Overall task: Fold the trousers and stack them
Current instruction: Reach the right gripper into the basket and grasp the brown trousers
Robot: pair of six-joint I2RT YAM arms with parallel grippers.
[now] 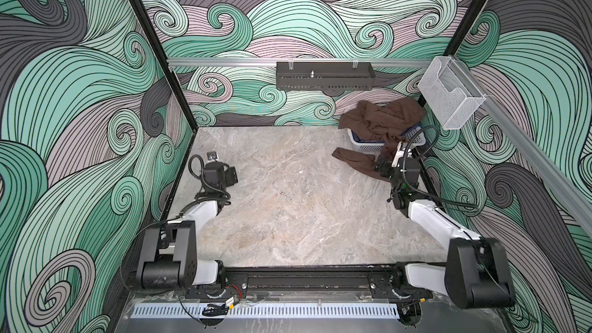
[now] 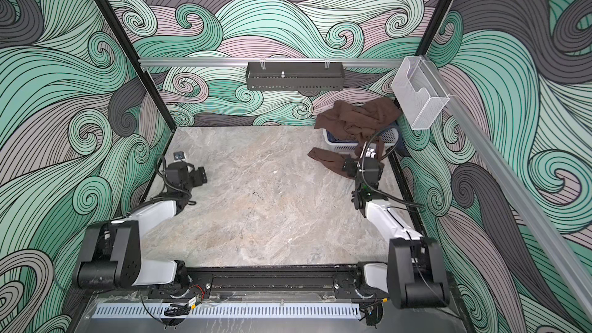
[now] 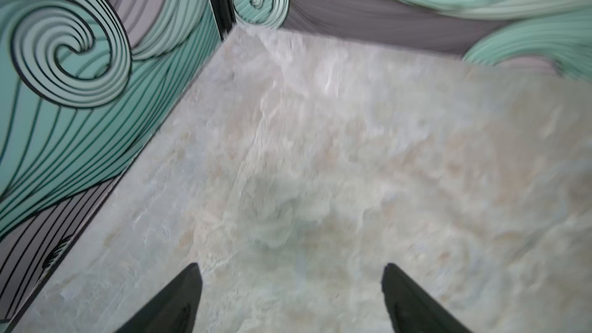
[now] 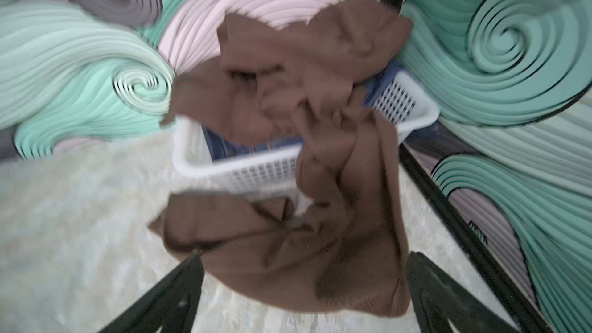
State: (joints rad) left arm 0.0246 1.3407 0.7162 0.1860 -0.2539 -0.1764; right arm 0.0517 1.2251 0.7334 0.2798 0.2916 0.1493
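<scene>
- The black two-fingered left hand (image 3: 291, 280) hangs released over bare table near the left wall, its fingers apart with nothing between them; I judge it is parked there to leave the middle free for spreading cloth
- The flat, hard grey-beige marble-patterned table (image 1: 288, 206) looks like a good smooth surface to fold on
- The dark chocolate-brown trousers (image 1: 382, 118) of soft matte cloth sit crumpled in deep creases on top of the basket in the far right corner, with one wide leg (image 1: 352, 159) spilling over the near rim onto the table; no fold is made yet
- The white perforated plastic basket (image 1: 363, 146), rigid and rectangular, holds navy blue denim (image 4: 224, 144) beneath the brown heap
- The black right hand (image 4: 306, 257) is released, its fingers spread wide on either side of the trailing leg, probably because this loose end is the easiest part to pinch; the limp fabric will likely drag and bunch when pulled
</scene>
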